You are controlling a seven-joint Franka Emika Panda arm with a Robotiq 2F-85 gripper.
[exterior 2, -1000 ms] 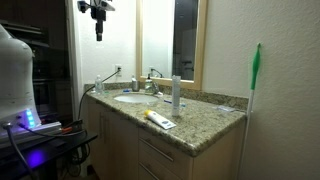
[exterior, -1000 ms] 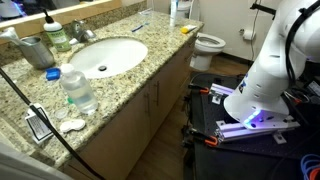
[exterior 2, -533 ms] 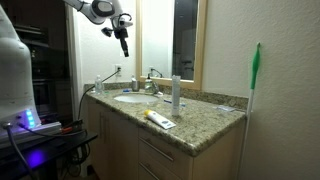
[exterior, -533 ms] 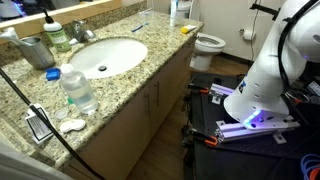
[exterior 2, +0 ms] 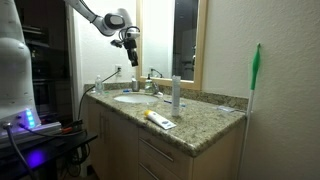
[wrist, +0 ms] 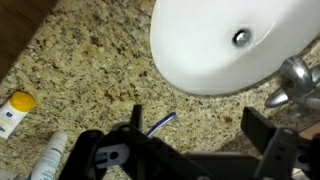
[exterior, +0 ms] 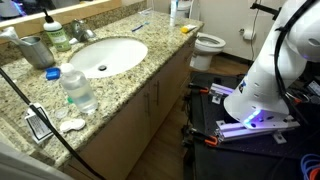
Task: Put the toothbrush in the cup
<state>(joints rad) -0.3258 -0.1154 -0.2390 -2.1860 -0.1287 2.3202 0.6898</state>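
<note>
Speckled granite worktop is carrying a white basin in a bathroom. In the wrist view the fingers are standing wide apart, gripping nothing, and hanging above the worktop beside the basin. The toothbrush is lying flat on the granite below, between them and nearer one finger, close to the basin's rim. In an exterior view the arm is reaching in high over the worktop. The cup is standing upright across the basin from the toothbrush, near the tap, with a bottle towards the front edge
</note>
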